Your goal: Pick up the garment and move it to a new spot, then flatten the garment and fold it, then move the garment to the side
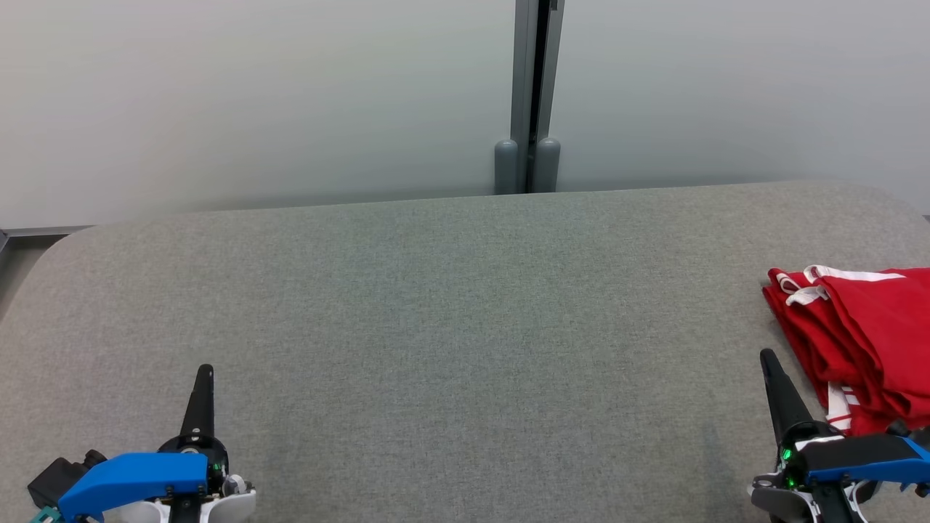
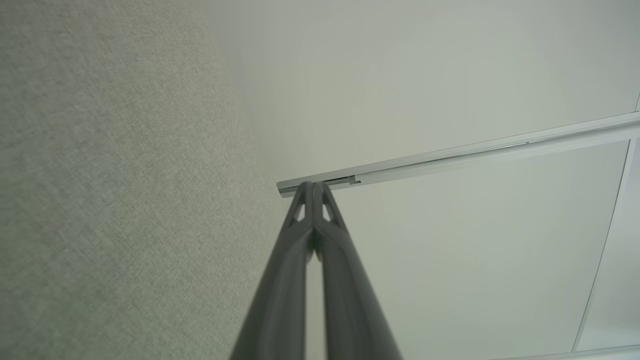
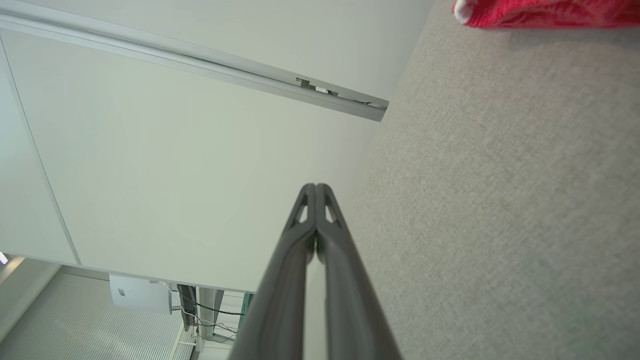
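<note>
A grey fabric-covered surface (image 1: 465,312) spreads across the head view, its far corners rounded; beyond the surface's far edge rise pale wall panels (image 1: 254,94). A red garment (image 1: 864,341) with white trim lies in layered folds at the surface's right edge, toward its near side, partly cut off by the picture's border; the right wrist view catches a strip of the same cloth (image 3: 545,12) lying on the grey fabric. A grey upright post (image 1: 528,94) divides the panels behind the middle of the surface's far edge. The right claw (image 1: 766,356) sits above the surface's near right corner, just beside the garment, its two dark fingers pressed tip to tip (image 3: 316,186) with nothing between them and their tips clear of the cloth; the left claw (image 1: 205,372) sits above the surface's near left corner, well apart from the garment, fingers likewise drawn together (image 2: 313,186) and empty.
</note>
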Controlling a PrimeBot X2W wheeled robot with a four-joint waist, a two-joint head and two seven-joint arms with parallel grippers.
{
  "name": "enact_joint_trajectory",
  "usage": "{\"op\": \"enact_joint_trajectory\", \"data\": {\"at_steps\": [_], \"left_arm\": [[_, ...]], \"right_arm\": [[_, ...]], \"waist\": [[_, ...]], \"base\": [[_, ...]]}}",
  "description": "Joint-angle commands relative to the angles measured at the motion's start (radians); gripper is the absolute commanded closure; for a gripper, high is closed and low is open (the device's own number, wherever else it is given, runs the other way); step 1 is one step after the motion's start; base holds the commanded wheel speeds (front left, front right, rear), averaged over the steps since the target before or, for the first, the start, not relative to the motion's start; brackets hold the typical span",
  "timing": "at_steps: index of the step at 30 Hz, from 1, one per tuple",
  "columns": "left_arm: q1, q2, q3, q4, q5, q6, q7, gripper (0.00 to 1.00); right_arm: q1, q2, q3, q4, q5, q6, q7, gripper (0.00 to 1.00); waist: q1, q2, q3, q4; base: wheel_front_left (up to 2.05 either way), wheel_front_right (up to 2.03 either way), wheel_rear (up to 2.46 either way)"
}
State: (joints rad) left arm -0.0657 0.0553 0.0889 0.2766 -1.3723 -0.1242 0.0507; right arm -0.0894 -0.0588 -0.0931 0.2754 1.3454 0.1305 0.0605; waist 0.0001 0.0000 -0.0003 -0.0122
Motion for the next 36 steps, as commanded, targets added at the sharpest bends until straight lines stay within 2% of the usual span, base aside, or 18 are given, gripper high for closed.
{"op": "enact_joint_trajectory", "data": {"at_steps": [1,23,36], "left_arm": [[-0.023,-0.001,0.008,-0.011,-0.018,-0.008,0.005,1.00],[-0.046,-0.005,0.022,-0.029,-0.194,-0.011,0.053,1.00],[-0.049,-0.006,0.027,-0.034,-0.242,-0.011,0.067,1.00]], "right_arm": [[-0.019,0.002,-0.004,-0.010,0.021,0.000,0.008,1.00],[-0.023,0.008,-0.020,-0.028,0.217,0.000,0.046,1.00],[-0.026,0.010,-0.023,-0.033,0.268,0.000,0.057,1.00]], "waist": [[0.0000,0.0000,0.000,0.000],[-0.0001,0.0000,0.003,0.009],[-0.0001,0.0000,0.003,0.012]], "base": [[0.00,0.00,0.00],[0.00,0.00,0.00],[0.00,0.00,0.00]]}}
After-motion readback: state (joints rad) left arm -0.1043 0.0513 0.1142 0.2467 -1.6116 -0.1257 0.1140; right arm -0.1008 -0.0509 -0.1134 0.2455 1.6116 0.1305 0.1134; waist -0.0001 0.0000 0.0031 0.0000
